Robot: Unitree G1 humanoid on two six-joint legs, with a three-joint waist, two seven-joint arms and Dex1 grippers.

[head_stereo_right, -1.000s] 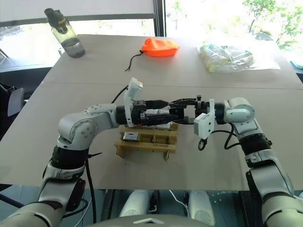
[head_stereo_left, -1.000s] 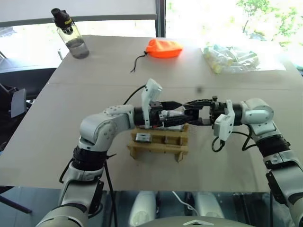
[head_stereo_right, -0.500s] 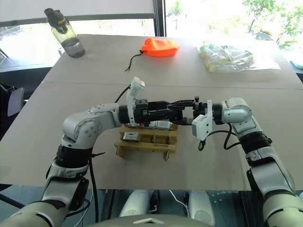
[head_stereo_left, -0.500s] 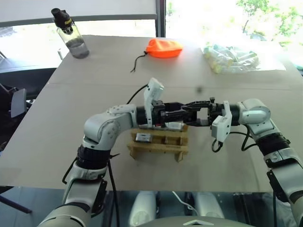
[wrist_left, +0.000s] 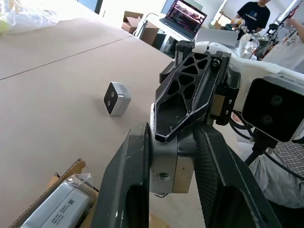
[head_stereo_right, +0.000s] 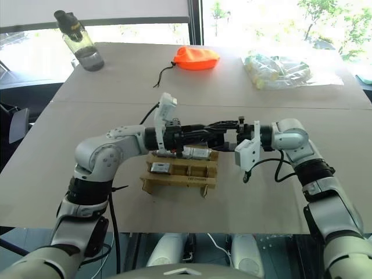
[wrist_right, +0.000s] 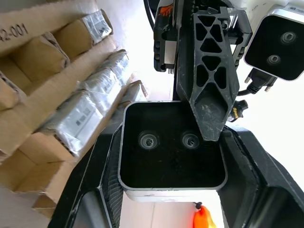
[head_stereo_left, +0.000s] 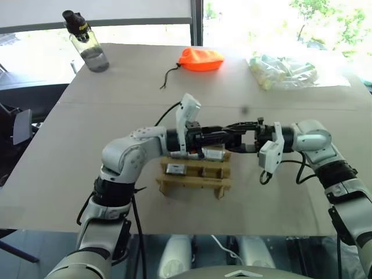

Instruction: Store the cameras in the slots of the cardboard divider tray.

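Above the cardboard divider tray (head_stereo_left: pixel 192 183) my two grippers meet tip to tip. Both grip one camera (wrist_right: pixel 171 152), a silver-grey block with a black two-lens face. My right gripper (head_stereo_left: pixel 232 129) is shut on its sides. From the other side my left gripper (head_stereo_left: pixel 225 138) is shut on the same camera (wrist_left: pixel 164 173). The tray's front-left slot holds another camera (head_stereo_left: pixel 176 169), and a wrapped one (head_stereo_left: pixel 214 154) lies in the back row. Farther back, a loose camera (wrist_left: pixel 116 98) sits on the table.
A water bottle (head_stereo_left: pixel 87 43) stands at the far left corner. An orange pouch (head_stereo_left: pixel 200 58) with a cord lies at the back centre, a clear bag (head_stereo_left: pixel 285 71) of pale items at the back right. Beyond the table are people and a laptop (wrist_left: pixel 187 16).
My left gripper's fingers, open a second ago, have shut on the camera that the right gripper holds. Both hands stay in place above the tray.
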